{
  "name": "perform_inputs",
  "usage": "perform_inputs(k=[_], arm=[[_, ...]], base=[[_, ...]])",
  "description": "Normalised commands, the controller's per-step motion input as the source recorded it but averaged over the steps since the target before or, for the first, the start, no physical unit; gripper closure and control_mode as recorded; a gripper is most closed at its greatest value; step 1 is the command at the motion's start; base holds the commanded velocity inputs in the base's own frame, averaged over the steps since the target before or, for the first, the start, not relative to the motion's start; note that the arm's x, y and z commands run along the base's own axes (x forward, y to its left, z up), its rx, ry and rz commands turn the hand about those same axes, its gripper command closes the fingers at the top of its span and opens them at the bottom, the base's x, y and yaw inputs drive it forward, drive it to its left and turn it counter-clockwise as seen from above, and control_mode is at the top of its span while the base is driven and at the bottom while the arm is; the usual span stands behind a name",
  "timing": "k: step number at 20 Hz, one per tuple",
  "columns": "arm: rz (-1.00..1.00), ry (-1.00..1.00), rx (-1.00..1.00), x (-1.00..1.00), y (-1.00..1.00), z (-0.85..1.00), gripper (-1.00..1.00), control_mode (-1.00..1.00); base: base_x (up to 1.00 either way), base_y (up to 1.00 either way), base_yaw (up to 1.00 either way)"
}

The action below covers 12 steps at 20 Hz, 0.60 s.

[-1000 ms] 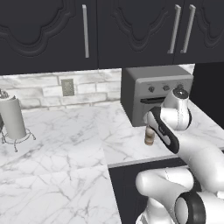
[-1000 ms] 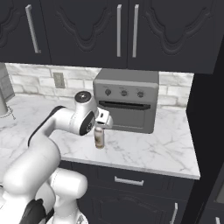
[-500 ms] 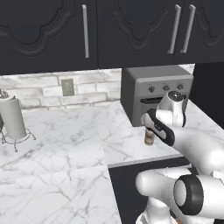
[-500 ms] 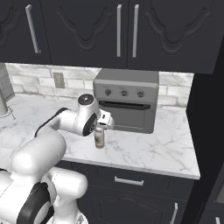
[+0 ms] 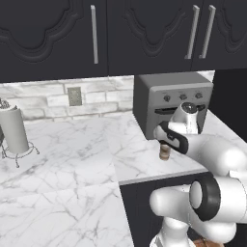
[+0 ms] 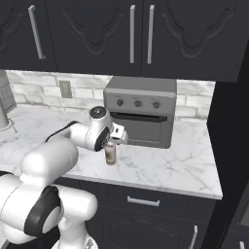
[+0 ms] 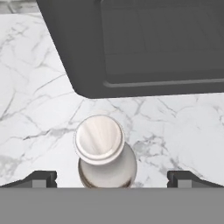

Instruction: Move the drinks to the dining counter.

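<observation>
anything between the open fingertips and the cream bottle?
Nothing: in the hand view the cream bottle stands between the open gripper fingertips, only bare marble worktop either side.

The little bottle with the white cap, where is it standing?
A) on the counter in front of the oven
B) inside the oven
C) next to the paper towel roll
A: the bottle stands upright on the marble counter, just in front of the oven.
</observation>
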Motion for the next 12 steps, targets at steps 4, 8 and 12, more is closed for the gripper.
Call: perform_inputs(k=[4,8,12], arm=[[0.00,0.00,0.00,0.07,0.00,-0.13,-1.00,-1.00],[0.00,0.00,0.00,0.05,0.00,-0.06,-1.00,-1.00],[0.00,0.00,0.00,0.12,0.00,-0.05,-1.00,-1.00]], base=[[0.00,0.00,0.00],[0.00,0.00,0.00],[0.00,0.00,0.00]])
